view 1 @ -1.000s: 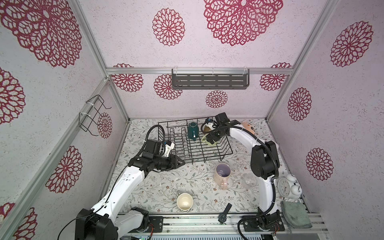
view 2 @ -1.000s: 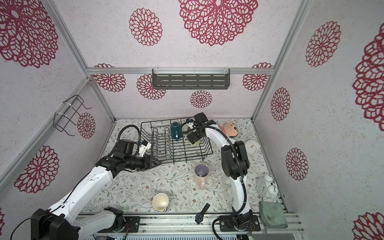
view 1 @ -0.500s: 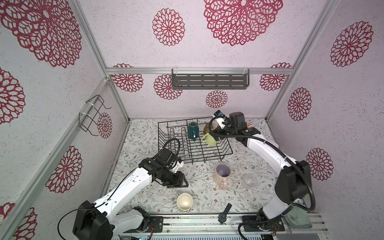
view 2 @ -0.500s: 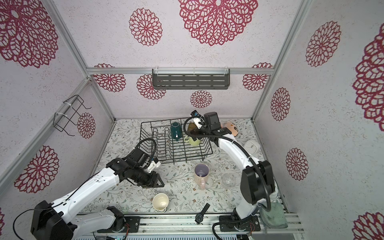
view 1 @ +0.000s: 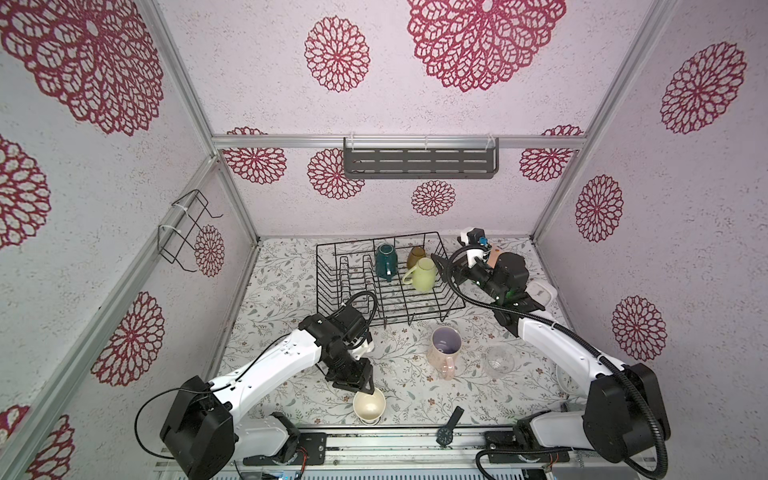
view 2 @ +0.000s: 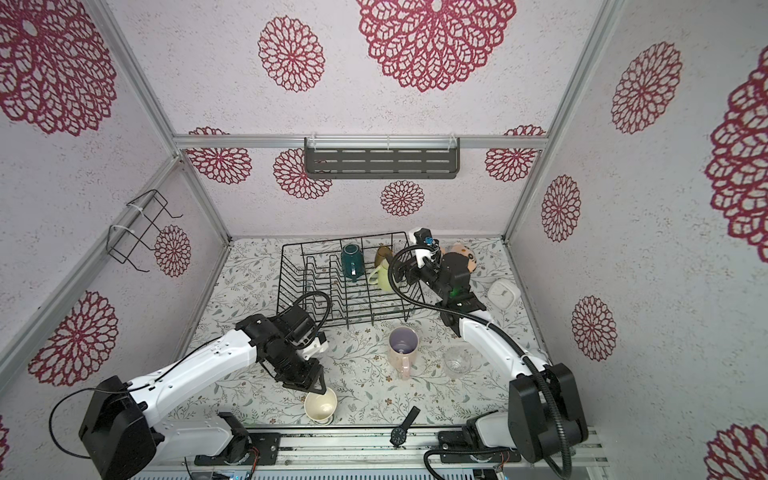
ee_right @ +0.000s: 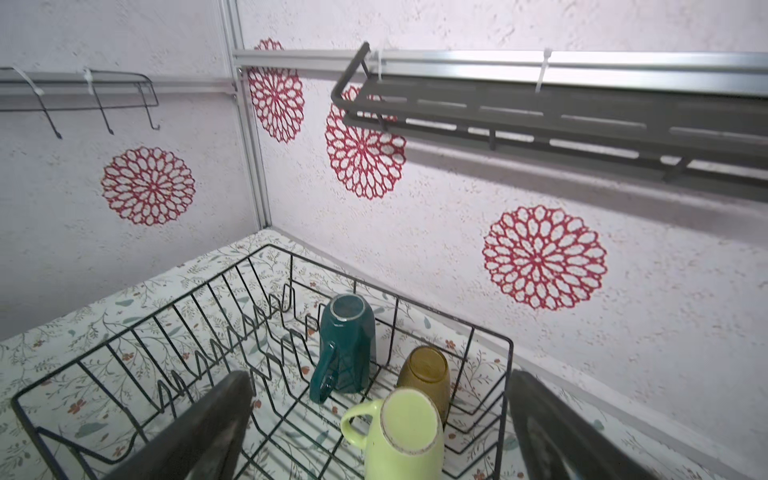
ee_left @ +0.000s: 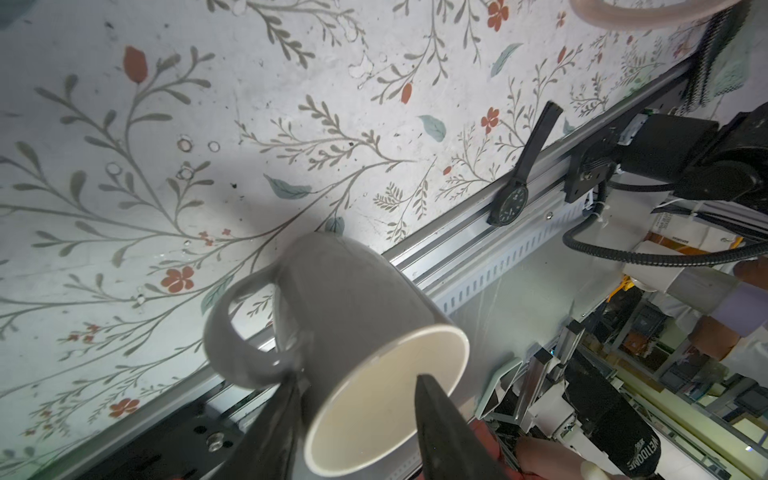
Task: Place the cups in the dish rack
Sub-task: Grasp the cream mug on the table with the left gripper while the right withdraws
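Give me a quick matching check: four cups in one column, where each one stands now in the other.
1. dark teal mug
2. tall pearly pink mug
3. grey cream-lined cup
4. clear glass

A. beside the pink mug, on the table
B. upside down in the black wire dish rack
C. upright before the rack
D. under the left gripper

1-B, 2-C, 3-D, 4-A

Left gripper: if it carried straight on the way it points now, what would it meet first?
The grey cream-lined cup. The left gripper is open and straddles its rim, one finger over the cream inside, the other by the handle. Whether either already touches is unclear.
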`<action>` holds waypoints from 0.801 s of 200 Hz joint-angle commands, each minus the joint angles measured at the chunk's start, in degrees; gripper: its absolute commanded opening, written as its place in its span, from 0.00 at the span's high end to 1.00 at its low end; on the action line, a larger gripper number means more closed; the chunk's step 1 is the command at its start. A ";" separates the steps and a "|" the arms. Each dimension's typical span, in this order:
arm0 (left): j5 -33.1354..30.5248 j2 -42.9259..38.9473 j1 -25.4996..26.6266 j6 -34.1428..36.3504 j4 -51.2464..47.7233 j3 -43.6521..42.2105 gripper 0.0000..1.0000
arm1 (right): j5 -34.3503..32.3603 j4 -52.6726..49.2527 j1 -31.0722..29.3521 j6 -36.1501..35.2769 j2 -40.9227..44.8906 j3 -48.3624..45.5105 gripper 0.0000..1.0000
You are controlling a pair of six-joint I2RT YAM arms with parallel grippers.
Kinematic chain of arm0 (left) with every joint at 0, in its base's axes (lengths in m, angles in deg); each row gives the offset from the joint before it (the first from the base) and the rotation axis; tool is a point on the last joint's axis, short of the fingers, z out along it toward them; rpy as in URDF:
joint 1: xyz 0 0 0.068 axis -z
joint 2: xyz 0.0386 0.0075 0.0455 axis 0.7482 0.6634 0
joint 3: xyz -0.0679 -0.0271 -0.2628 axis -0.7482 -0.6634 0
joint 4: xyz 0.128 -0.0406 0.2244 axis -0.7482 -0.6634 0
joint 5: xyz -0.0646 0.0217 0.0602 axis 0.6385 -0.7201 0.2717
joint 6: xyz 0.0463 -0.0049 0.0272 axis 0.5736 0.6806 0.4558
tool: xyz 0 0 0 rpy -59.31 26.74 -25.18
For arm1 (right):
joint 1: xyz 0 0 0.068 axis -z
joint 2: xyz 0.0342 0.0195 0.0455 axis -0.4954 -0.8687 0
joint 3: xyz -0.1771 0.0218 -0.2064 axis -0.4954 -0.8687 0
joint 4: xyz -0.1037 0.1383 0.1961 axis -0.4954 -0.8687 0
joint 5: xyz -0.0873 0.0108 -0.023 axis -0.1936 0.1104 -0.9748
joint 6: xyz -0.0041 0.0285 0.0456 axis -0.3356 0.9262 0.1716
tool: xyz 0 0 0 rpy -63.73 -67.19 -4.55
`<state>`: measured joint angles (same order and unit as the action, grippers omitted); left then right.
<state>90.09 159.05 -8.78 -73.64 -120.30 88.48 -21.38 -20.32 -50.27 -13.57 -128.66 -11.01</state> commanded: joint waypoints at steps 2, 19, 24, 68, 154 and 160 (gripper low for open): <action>-2.87 0.78 1.15 1.39 -1.72 1.02 0.51 | 1.67 6.38 -0.10 2.01 2.49 -0.30 0.01; -4.11 1.88 2.26 1.28 -1.53 1.28 0.52 | 0.95 6.22 -0.09 1.68 2.79 -0.39 0.01; -4.36 2.23 2.85 1.37 -1.16 1.24 0.52 | 0.76 6.47 -0.13 1.63 2.66 -0.47 0.01; -10.33 6.42 5.37 -0.13 -1.03 3.87 0.58 | -3.23 5.96 -0.08 1.84 2.58 -1.05 0.01; -13.64 8.20 5.69 -3.11 3.07 7.66 0.96 | -7.49 4.88 -0.09 0.74 5.40 -3.69 0.02; -13.04 8.31 5.69 -3.09 3.71 7.46 0.99 | -7.73 5.09 -0.11 0.60 5.47 -3.93 0.02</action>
<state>76.67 167.46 -3.40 -76.26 -120.45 94.84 -27.70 -17.00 -50.38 -12.72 -125.77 -14.86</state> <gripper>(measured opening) 0.073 0.978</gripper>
